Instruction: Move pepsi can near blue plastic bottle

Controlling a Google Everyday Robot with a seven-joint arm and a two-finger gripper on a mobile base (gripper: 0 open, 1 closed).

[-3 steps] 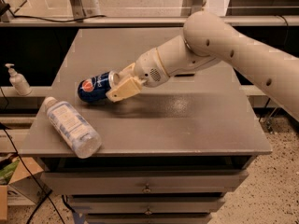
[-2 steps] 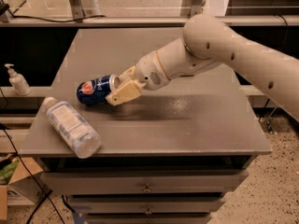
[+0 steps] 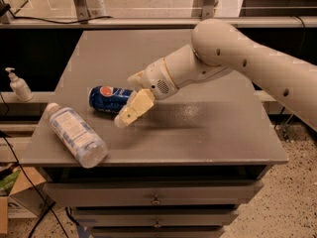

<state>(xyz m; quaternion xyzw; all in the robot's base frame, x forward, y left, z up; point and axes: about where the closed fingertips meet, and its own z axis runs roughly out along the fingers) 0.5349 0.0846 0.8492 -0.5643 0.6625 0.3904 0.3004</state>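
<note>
The pepsi can (image 3: 105, 98) lies on its side on the grey table (image 3: 208, 133), left of centre. My gripper (image 3: 126, 100) is at the can's right end. Its fingers stand apart, one behind the can and one (image 3: 132, 110) in front of it, and the can rests between them on the tabletop. The blue plastic bottle (image 3: 75, 134) lies on its side at the table's front left corner, its white cap pointing to the back left. It is a short gap in front and to the left of the can.
A small white pump-dispenser bottle (image 3: 19, 86) stands on a lower ledge left of the table. A rail with metal posts runs behind the table. Drawers sit under the tabletop. A cardboard box (image 3: 15, 202) is on the floor at the lower left.
The can has shifted slightly to the right and now lies on the table. The front finger has swung away from the can, so the gap between the fingers is wider.
</note>
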